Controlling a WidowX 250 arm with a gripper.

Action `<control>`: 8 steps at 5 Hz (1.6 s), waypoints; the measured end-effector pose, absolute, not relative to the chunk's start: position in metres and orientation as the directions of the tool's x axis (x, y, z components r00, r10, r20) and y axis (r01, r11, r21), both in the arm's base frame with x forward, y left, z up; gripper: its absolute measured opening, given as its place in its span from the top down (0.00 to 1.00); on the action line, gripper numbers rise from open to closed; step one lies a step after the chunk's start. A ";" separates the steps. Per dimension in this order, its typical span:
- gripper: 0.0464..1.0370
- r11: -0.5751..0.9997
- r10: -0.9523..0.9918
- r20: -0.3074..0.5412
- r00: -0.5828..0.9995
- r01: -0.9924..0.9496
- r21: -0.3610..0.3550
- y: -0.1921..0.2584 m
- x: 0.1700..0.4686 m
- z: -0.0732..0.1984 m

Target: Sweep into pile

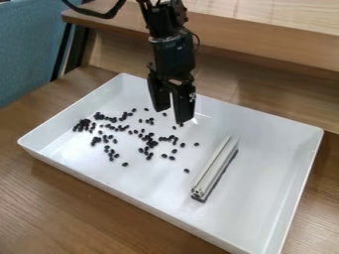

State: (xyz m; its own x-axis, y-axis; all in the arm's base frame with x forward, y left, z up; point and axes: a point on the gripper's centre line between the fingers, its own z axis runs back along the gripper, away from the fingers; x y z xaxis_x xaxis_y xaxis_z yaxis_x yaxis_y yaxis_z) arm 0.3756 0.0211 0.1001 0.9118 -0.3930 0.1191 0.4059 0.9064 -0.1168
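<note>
Our jaws, spread and empty, hang over black beans [153,144] scattered in a white tray [271,158]. We should grip the metal bar [214,167], beside the beans, squarely, then sweep low and gently inward.

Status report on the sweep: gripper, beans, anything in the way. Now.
Gripper open, empty, above tray. Black beans scattered, no single pile. Metal bar lying beside them, ungrasped. Nothing seen between gripper and beans.
</note>
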 end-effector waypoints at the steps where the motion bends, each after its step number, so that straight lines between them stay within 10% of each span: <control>1: 0.04 0.906 -0.388 0.086 0.918 0.397 -0.145 0.020 0.374 0.084; 8: 0.05 0.986 -0.138 -0.013 0.990 0.136 -0.101 -0.052 0.355 0.043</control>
State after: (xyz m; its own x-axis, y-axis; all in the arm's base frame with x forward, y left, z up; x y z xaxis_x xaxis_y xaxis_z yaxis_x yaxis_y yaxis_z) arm 0.3554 -0.0515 0.0433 0.9903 -0.1380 -0.0134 0.1360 0.9856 -0.1008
